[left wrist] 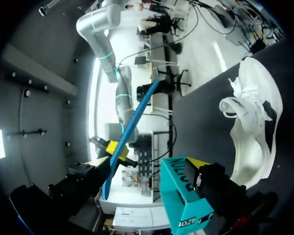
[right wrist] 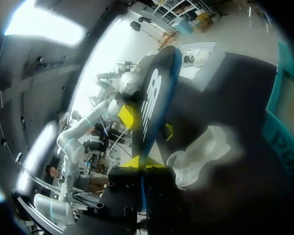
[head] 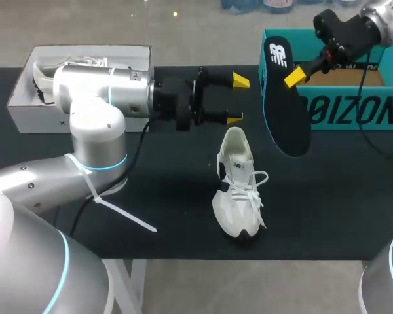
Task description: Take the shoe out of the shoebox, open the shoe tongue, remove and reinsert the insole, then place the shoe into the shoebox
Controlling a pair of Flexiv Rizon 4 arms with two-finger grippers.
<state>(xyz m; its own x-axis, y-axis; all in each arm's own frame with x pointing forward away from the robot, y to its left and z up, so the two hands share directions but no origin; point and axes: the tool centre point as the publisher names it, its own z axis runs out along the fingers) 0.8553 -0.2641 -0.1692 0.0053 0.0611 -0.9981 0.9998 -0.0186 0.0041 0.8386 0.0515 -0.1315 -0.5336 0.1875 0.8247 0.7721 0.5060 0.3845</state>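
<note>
The right pincer [head: 300, 73] is clamped on the long, black foam insole with a white logo and blue edge [head: 285, 111]. The insole hangs down from the pincer's fingers in the air. In the right wrist view, the right pincer [right wrist: 135, 140] has a yellow tip on either face of the insole [right wrist: 154, 105]. The left pincer [head: 236, 100] has its fingers apart and holds nothing.

The white lace-up sneaker [head: 239, 190] [left wrist: 255, 122] stands on the black table top [head: 327, 196], below the left pincer and below and to the side of the right one. It shows again ahead of the left pincer. The laces lie loose.

By this showing, the sneaker is already out of the white cardboard shoebox [head: 354, 108] and its insole has been removed. Putting the insole back and returning the sneaker to the shoebox are not yet done.

The insole's lower end hangs just in front of the teal box's near corner, so it probably needs to swing clear of that wall. Bare table lies between the sneaker and the teal box. The sneaker's toe sits near the table's front edge. The white open shoebox stands behind the left arm, well apart from the sneaker.
</note>
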